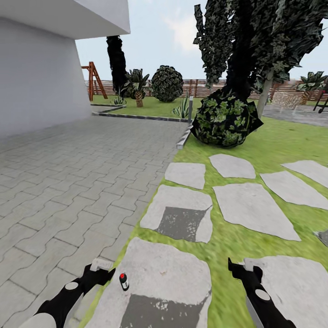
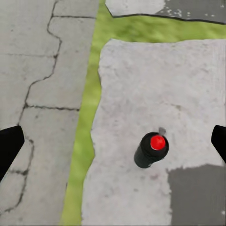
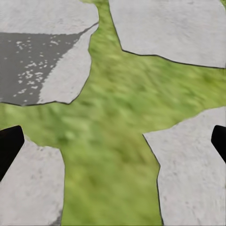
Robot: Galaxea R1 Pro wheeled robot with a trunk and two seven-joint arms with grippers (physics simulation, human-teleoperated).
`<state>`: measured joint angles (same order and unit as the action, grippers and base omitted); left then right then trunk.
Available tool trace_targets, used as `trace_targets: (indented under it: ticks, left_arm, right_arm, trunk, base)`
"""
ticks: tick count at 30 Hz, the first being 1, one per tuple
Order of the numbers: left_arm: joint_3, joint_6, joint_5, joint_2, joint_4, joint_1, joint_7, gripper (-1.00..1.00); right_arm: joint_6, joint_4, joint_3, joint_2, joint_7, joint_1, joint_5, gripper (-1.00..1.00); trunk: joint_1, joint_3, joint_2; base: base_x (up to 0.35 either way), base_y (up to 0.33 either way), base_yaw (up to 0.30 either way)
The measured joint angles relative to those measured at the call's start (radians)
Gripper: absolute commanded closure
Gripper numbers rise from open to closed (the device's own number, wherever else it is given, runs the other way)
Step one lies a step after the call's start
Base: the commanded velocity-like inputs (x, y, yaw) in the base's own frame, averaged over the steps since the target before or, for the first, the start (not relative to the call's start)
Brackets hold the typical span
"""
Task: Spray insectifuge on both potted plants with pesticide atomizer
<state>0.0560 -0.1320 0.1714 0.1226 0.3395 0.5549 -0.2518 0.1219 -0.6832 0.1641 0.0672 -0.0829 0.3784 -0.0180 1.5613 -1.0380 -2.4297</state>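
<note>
While both jaws gape wide, the pesticide atomizer (image 2: 151, 149) stands upright on a stepping stone (image 2: 155, 94).

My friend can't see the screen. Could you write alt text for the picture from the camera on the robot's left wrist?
A small dark pesticide atomizer with a red top stands upright on a pale stepping stone, between the two black fingertips of the open left tool above it. A strip of grass separates the stone from grey paving.
</note>
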Motion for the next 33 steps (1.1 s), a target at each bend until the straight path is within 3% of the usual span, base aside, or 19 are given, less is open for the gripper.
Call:
trace_targets:
  ticks: [7,13,24,33]
  left_arm:
    - [-0.002,0.000,0.002,-0.002,0.000,-0.001,0.000,-1.00]
    - [-0.002,0.000,0.003,-0.001,0.000,-0.003,0.000,-1.00]
    - [-0.002,0.000,0.001,0.000,0.000,-0.003,-0.002,-1.00]
    - [-0.003,-0.001,0.001,0.003,0.000,-0.005,-0.042,-1.00]
  right_arm:
    - [0.002,0.021,0.000,-0.001,-0.003,0.000,0.001,-1.00]
    - [0.002,0.023,0.001,0.000,-0.002,0.000,0.002,-1.00]
    - [0.002,0.023,0.002,0.003,-0.001,0.000,0.003,-1.00]
    - [0.003,0.020,0.001,0.003,0.000,0.000,0.003,-1.00]
  trunk:
    - [0.000,0.000,0.000]
    - [0.001,0.000,0.000]
    - [0.001,0.005,0.000]
    - [0.000,0.007,0.000]
  base:
    - [0.314,0.003,0.000]
    - [0.070,0.000,-0.002]
    - [0.004,0.011,-0.239]
    - [0.062,0.206,-0.117]
